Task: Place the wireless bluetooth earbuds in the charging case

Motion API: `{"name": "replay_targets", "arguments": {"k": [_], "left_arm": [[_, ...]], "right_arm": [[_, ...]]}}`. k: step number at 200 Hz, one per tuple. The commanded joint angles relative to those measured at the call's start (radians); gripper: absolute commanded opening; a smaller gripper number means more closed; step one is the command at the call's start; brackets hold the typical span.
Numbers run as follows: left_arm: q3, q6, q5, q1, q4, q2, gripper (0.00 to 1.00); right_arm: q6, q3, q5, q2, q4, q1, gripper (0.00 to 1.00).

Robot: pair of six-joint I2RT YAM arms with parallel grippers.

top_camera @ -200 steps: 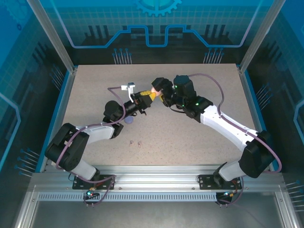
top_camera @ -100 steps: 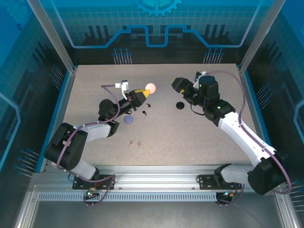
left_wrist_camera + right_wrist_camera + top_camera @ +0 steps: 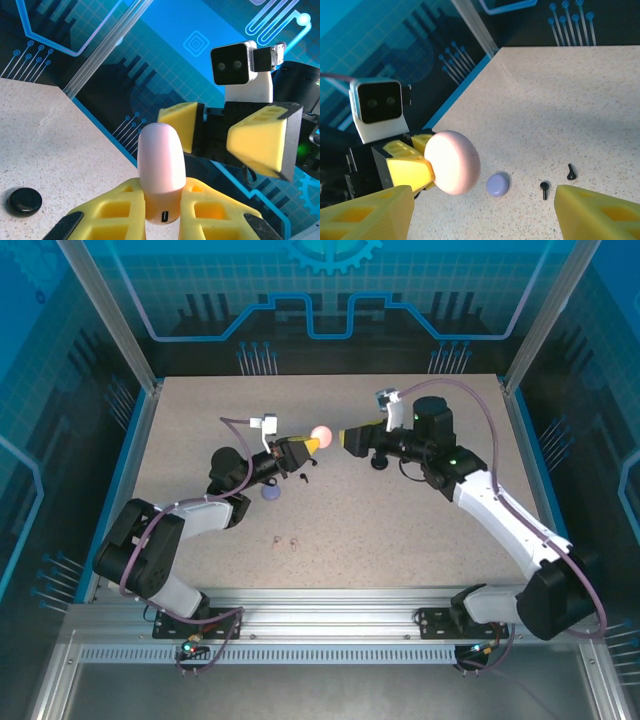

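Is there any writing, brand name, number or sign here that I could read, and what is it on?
No readable words, brands or numbers in any view.
Backdrop panel: a gear emblem and circuit-line patterns, no lettering.
Pink charging case, clamped in the left gripper jaws: plain, with a small port slot and no logo.
White camera housing on the facing arm: unmarked.

pale pink case | lavender case | black case | black earbuds | speckled beige table | blue circuit-pattern backdrop
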Motion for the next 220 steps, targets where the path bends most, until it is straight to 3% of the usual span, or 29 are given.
{"name": "replay_targets", "arguments": {"k": [1,139,172,220], "left_arm": [[0.007,-0.022,0.046,0.007,0.018,0.019,0.00],[0.033,-0.046,0.074,0.007,0.020,0.000,0.00],[0.032,-0.046,0.077,0.007,0.016,-0.011,0.00],[0.030,-0.039,0.082,0.007,0.015,-0.012,0.00]], "right_arm": [[-0.073,0.063,-0.076,0.049,0.008,0.033,0.73],[-0.054,0.073,-0.003,0.163,-0.015,0.021,0.55],[0.012,0.014,0.024,0.153,0.042,-0.029,0.51],[0.043,-0.051,-0.017,0.054,0.079,-0.037,0.51]]}}
